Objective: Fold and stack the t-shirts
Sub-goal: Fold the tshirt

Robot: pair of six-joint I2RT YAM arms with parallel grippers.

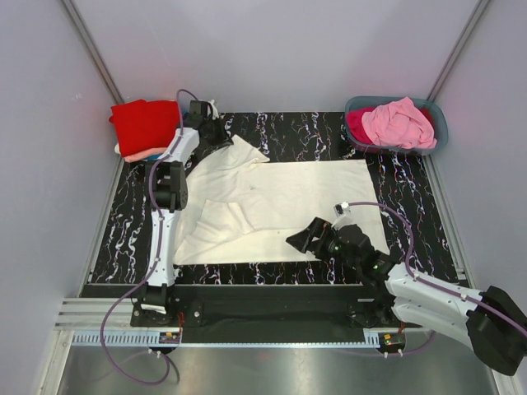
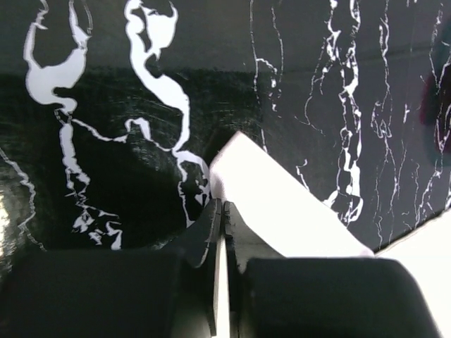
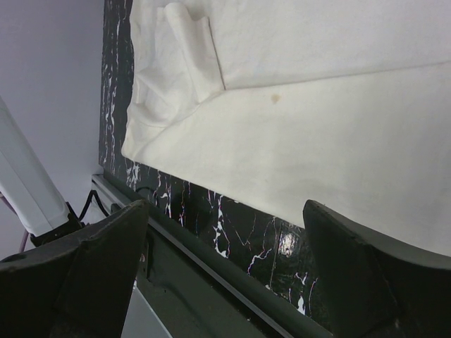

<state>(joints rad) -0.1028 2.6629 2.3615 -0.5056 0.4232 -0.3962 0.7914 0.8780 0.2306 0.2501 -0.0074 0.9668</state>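
The cream t-shirt [image 1: 305, 197] lies spread across the middle of the desk [image 1: 403, 181], smooth toward 3 o'clock and rumpled, partly doubled over, toward 9 o'clock. The left fingers [image 2: 221, 215] are pinched together on a pointed corner of it at about 11 o'clock, probably so that this end can be lifted and laid over in a fold. The right fingers [image 1: 306, 239] are spread wide and grip nothing. They sit at the shirt's near edge around 6 o'clock, seemingly placed to take that edge next. At 10 o'clock, just beside the left arm, a red shirt [image 1: 144, 123] rests on a salmon shirt [image 1: 138, 154]; a careless swing there could drag that stack. At 2 o'clock, well apart, a tub [image 1: 436, 123] holds a pink shirt [image 1: 399, 122] and a magenta shirt [image 1: 358, 123].
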